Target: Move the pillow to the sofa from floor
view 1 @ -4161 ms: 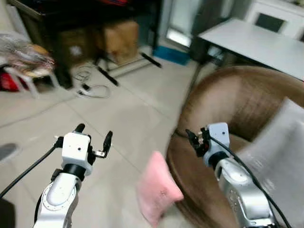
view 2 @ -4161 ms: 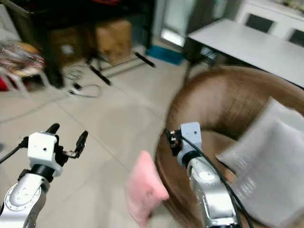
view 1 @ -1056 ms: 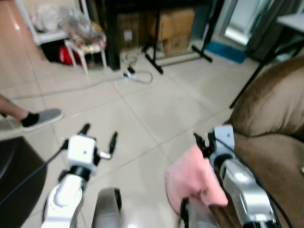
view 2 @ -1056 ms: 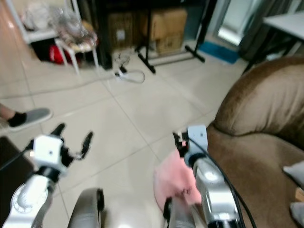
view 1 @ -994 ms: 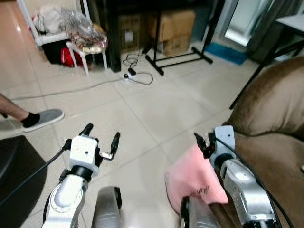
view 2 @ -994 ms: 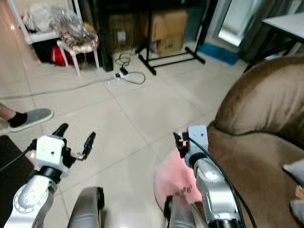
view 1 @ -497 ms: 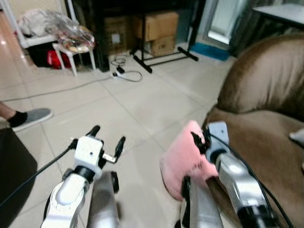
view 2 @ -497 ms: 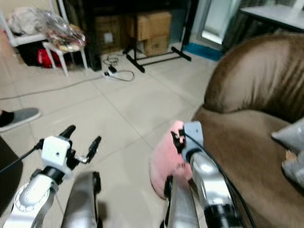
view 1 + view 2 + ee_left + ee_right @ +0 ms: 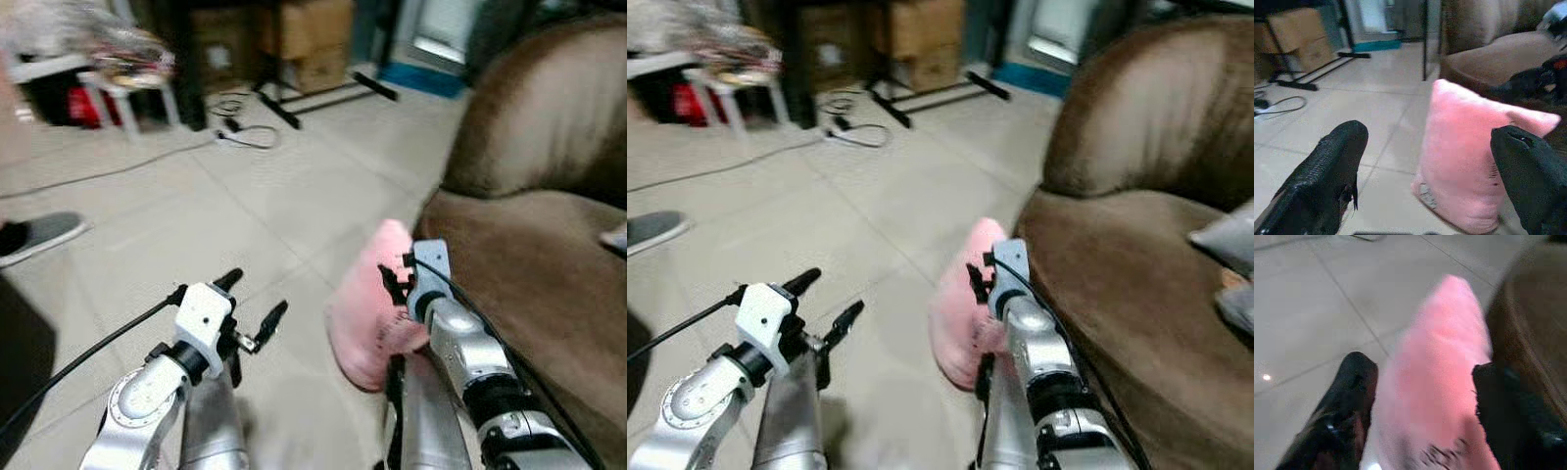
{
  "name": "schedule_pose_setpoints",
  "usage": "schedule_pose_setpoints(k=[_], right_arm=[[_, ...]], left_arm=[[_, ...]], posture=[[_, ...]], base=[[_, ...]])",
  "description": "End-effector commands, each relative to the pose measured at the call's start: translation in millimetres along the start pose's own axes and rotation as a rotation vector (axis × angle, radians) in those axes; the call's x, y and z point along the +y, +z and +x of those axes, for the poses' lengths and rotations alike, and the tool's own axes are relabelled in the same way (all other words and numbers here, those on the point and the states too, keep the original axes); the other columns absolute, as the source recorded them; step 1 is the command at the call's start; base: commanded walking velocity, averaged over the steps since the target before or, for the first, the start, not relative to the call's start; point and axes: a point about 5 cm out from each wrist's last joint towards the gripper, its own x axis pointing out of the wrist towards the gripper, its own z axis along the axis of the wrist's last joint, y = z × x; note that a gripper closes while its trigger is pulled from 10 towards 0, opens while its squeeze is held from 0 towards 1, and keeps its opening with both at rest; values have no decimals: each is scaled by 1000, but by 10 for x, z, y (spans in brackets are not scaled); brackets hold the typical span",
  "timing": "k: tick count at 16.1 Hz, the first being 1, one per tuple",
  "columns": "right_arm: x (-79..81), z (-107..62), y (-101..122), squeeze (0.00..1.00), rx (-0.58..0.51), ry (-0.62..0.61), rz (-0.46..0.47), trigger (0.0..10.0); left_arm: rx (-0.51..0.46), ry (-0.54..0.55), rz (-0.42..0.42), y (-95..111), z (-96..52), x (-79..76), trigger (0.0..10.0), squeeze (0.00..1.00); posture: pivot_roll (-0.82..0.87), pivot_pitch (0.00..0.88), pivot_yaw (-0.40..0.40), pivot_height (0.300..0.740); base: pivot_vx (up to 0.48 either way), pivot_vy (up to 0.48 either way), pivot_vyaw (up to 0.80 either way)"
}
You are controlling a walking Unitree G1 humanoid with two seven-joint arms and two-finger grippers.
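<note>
A pink pillow [image 9: 364,318] stands on edge on the tiled floor, leaning against the front of the brown sofa [image 9: 534,230]. My right gripper [image 9: 397,282] is at the pillow's upper edge and is open. In the right wrist view its two black fingers [image 9: 1354,382] stand on either side of the pillow [image 9: 1442,357], wide apart. My left gripper [image 9: 257,294] is open over bare floor, left of the pillow. The left wrist view looks between its fingers [image 9: 1337,152] at the pillow [image 9: 1469,161].
A grey cushion [image 9: 1227,240] lies on the sofa seat at the right edge. A person's grey shoe [image 9: 39,235] is on the floor at far left. A cable [image 9: 235,132], black stand legs [image 9: 323,93], cardboard boxes [image 9: 304,39] and a white stool [image 9: 118,83] sit at the back.
The camera has swung away from the sofa and come closer, so the pillow looks larger. My right gripper now straddles the pillow's upper edge. The left gripper stays open beside it.
</note>
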Motion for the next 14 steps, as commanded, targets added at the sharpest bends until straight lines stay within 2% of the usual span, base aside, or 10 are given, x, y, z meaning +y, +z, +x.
schedule_pose_setpoints(k=[1,3,4,5,8,10,12,14], right_arm=[[-24,31,63,1000,-15,-17,-13,10000],[-44,90,59,1000,13,-90,-60,10000],[-47,108,54,624,28,-109,-69,10000],[-39,122,37,0,47,-113,-75,10000],[42,150,-95,0,140,-103,-102,10000],[61,160,-103,0,150,-132,-127,10000],[29,181,0,0,105,-206,-160,10000],[40,197,101,0,40,-210,-164,10000]], left_arm=[[-10,-32,-2,49,0,-26,10000,0],[10,-65,1,35,-43,-47,10000,0],[20,-86,-4,28,-63,-69,10000,0],[29,-112,-12,23,-87,-94,10000,0],[62,-177,-34,23,-161,-143,10000,0],[69,-183,-32,32,-178,-141,10000,0],[86,-198,-19,71,-253,-159,10000,0],[91,-193,-14,95,-311,-170,10000,0]], posture=[[21,62,-51,454],[26,88,-49,454],[29,95,-49,454],[31,103,-49,454],[40,143,-44,454],[46,158,-45,454],[84,239,-62,454],[93,271,-69,454]], base=[[0,0,0],[0,0,0],[0,0,0],[0,0,0],[0,0,0],[0,0,0],[0,0,0],[0,0,0]])
